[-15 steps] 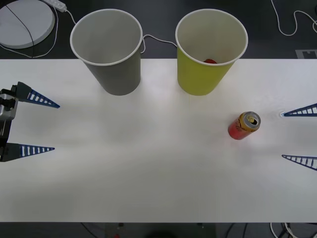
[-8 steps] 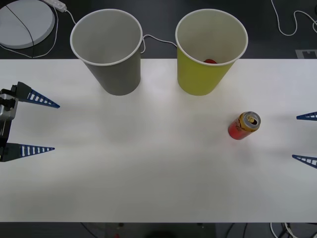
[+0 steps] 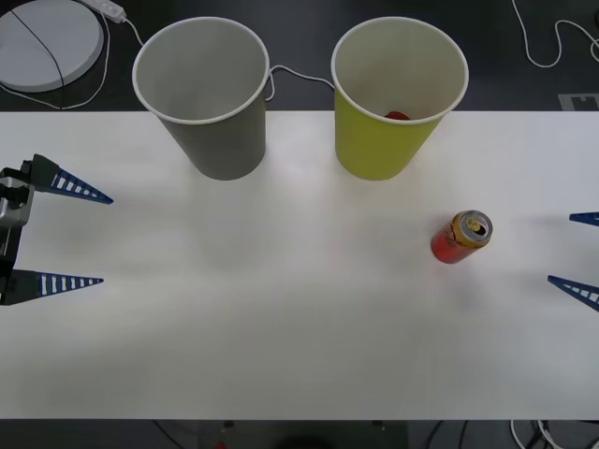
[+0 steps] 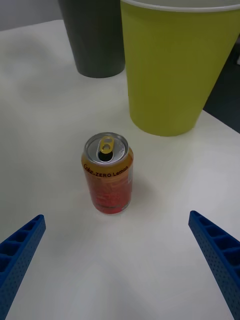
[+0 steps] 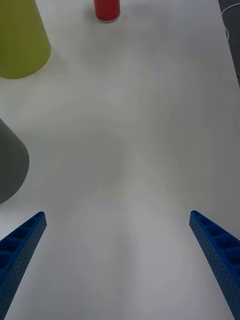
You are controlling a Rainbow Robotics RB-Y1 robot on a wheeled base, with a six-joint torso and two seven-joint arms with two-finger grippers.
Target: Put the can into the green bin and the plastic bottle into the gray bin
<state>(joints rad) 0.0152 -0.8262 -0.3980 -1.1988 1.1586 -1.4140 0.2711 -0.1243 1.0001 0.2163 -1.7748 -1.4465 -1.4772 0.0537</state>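
can [image 3: 460,238] upright on the white desk [image 3: 281,327], right of centre, just in front of the green bin [image 3: 398,98] and apart from it. we note something red inside that bin. gray bin [image 3: 203,94] stands beside it to the left. right end effector [image 3: 580,254] at the desk's right edge, fingers spread, holding nothing, well apart from the can. left end effector [image 3: 84,238] at the left edge, spread too.

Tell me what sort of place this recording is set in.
Probably a lab or test bench, not a home: a bare white table staged with the green bin, gray bin and the can, with loose cables on the dark floor behind.
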